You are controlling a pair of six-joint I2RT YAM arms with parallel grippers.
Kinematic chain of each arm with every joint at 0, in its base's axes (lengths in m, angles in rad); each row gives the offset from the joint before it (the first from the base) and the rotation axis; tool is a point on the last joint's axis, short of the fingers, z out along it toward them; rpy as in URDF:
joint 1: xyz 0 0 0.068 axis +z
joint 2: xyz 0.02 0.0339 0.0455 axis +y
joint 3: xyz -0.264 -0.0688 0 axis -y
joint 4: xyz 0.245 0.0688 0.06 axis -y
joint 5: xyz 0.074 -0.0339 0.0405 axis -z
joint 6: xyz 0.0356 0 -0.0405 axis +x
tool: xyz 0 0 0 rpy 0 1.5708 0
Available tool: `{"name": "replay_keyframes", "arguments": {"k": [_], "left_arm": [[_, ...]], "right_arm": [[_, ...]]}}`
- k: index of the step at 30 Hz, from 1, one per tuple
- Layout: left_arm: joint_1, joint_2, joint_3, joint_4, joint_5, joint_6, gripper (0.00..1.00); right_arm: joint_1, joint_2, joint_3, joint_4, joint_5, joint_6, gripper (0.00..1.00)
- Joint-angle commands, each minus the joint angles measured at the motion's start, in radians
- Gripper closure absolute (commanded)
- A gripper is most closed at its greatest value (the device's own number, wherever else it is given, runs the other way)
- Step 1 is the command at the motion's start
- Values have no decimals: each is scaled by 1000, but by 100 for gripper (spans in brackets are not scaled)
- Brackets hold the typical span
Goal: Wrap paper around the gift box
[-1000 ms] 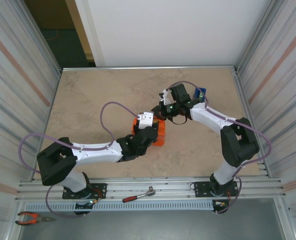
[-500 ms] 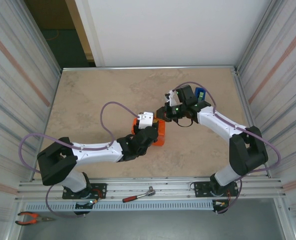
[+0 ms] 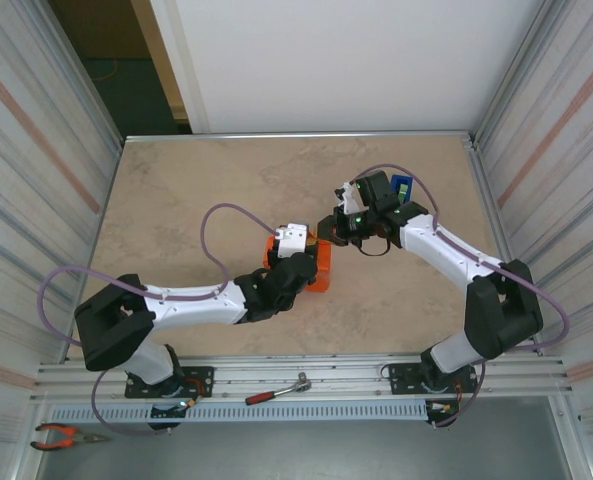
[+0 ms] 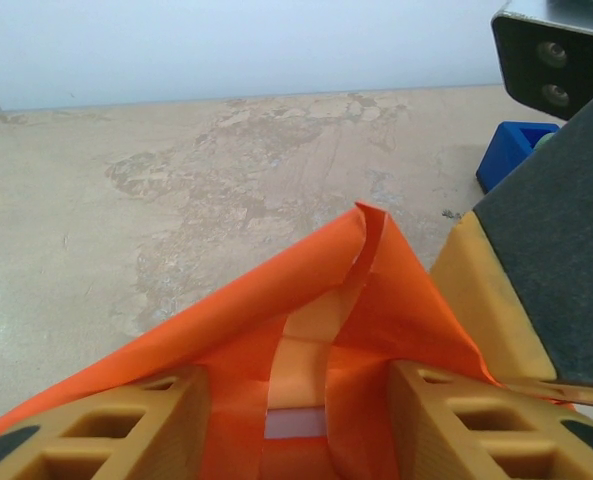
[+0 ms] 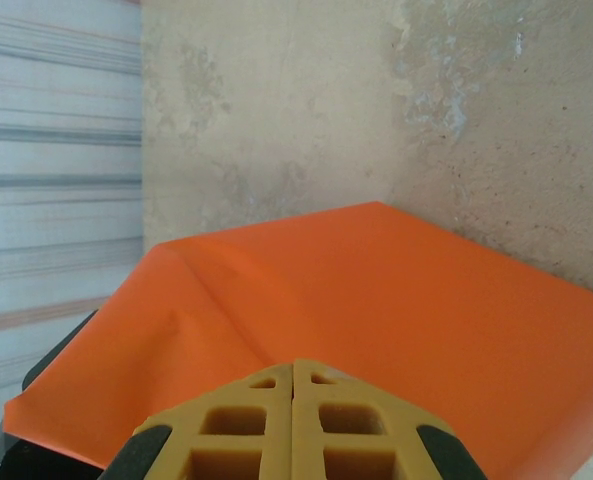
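Near the middle of the table (image 3: 176, 190), the gift box (image 3: 321, 272) is shown covered in the orange paper (image 5: 376, 290) and clamped between the half-spread fingers of the left hand (image 4: 296, 385), one finger on each side of it. On the box's far end, a loose triangular flap of paper is seen standing up, with a paler strip, possibly tape, running along the seam beneath it. The right hand (image 5: 294, 375), its fingers pressed together with nothing visible between them, is set at the box's far right corner and appears to touch the flap's edge. Farther off to the box's right, the blue tape dispenser (image 3: 402, 187) stands on the table. The step in hand is judged to be the folding-down of this end flap. Several failures can be foreseen. If the flap is pushed off-centre by the closed fingers, the paper may be creased or torn at its peak. If the left grip is loosened, the box may be slid away under the push. If the flap is released before tape is applied, it is likely to spring up again.
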Motion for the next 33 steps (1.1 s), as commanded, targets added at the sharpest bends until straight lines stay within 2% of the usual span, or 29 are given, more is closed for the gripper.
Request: {"name": "replay_keyframes", "arguments": {"k": [1,16,25,29,33], "left_arm": [[18,44,-68,-166,67,-101,50],[20,45,-74,-161,71,-104,50],[22,49,-62,-171,83,-104,50],[43,2,-57,-186,120,-100,50],[95,-95,-67,-175,241,-84,49]], "right_arm": [[10,-37,-30,-125,5,-23,100],[39,-76,-22,-185,53,-35,100],[114,-69,-94,-183,137,-35,100],[116,-74,-156,-135,148,-17,100],[116,-81,-184,-121,163,-13,100]]}}
